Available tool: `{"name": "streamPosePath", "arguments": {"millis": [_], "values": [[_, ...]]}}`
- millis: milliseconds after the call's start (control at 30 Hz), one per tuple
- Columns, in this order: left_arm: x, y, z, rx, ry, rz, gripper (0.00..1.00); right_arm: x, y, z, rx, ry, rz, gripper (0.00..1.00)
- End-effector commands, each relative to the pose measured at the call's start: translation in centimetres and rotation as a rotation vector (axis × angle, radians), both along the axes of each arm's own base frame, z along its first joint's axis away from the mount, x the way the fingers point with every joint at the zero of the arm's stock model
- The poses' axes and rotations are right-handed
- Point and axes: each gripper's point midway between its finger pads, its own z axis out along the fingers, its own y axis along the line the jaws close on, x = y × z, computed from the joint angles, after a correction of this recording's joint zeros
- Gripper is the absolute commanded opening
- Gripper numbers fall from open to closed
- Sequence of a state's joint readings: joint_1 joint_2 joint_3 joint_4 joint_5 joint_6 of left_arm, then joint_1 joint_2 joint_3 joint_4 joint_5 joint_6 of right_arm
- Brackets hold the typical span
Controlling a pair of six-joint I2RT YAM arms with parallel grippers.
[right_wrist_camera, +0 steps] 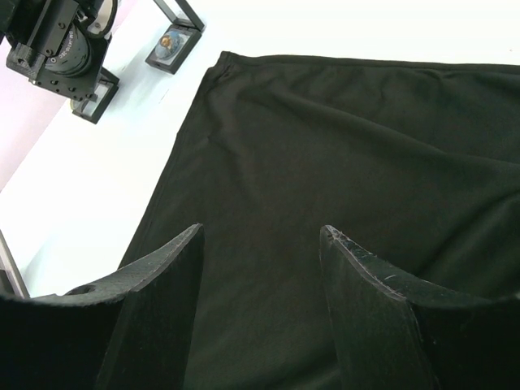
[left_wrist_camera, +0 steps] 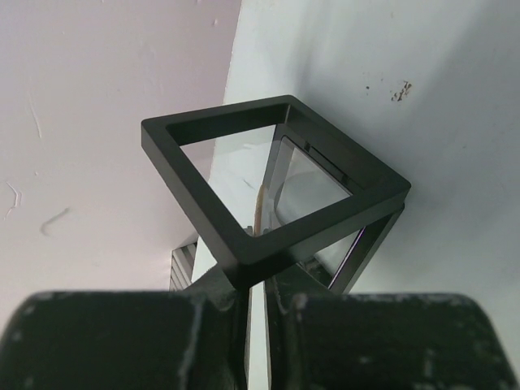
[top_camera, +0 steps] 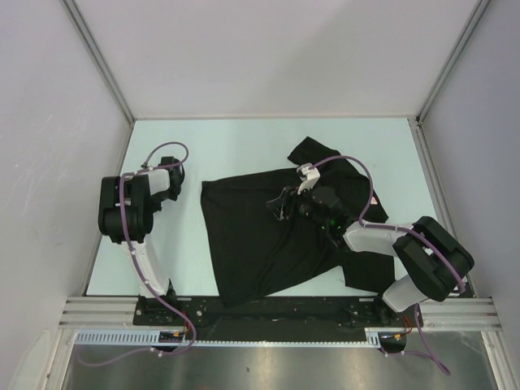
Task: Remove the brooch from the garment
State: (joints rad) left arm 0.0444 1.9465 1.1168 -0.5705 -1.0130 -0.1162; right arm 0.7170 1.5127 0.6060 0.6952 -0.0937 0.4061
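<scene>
1. The large black short-sleeved T-shirt (top_camera: 252, 244) of soft cloth is lying spread out on the pale tabletop (top_camera: 244, 146), right of centre. One sleeve is pointing toward the far edge. A tiny red-and-white tag (top_camera: 374, 200) is showing at the neckline on the right side.
2. The right end effector (right_wrist_camera: 260, 236) is hovering over the middle of the T-shirt. Its two dark fingers (right_wrist_camera: 162, 276) are standing well apart with nothing between them, only plain black cloth below.
3. The left arm is sitting folded at the left side of the tabletop, off the cloth.
4. The left end effector (left_wrist_camera: 256, 301) is shut beside the corner of a black square hinged display frame with clear film panes (left_wrist_camera: 268, 187). Its fingers are drawn together beside that corner.
5. In the right wrist view, a second black square frame (right_wrist_camera: 154, 57) is resting on the tabletop just beside the left end effector and just past the T-shirt's hem, not touching the cloth.
6. A small round gold-and-blue brooch (right_wrist_camera: 168, 39) is lying inside that second frame, off the T-shirt. It is too small here to make out its detail.
7. I cannot tell whether the two frames are joined.
</scene>
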Motion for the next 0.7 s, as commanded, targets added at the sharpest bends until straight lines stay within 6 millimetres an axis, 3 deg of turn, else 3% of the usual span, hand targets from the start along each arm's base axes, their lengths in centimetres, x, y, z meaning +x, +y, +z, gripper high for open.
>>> {"name": "streamPosePath", "arguments": {"millis": [0, 533, 667], "values": [[1.1, 0.4, 0.8, 0.015, -0.052, 0.018, 0.09, 0.3, 0.2, 2.1, 0.041, -0.072, -0.004, 0.63], [1.3, 0.2, 1.4, -0.004, -0.082, 0.018, 0.33, 0.1, 0.6, 2.1, 0.047, -0.073, 0.014, 0.62], [1.6, -0.1, 2.2, -0.010, -0.113, 0.013, 0.44, 0.1, 0.6, 2.1, 0.048, -0.071, 0.015, 0.63]]}}
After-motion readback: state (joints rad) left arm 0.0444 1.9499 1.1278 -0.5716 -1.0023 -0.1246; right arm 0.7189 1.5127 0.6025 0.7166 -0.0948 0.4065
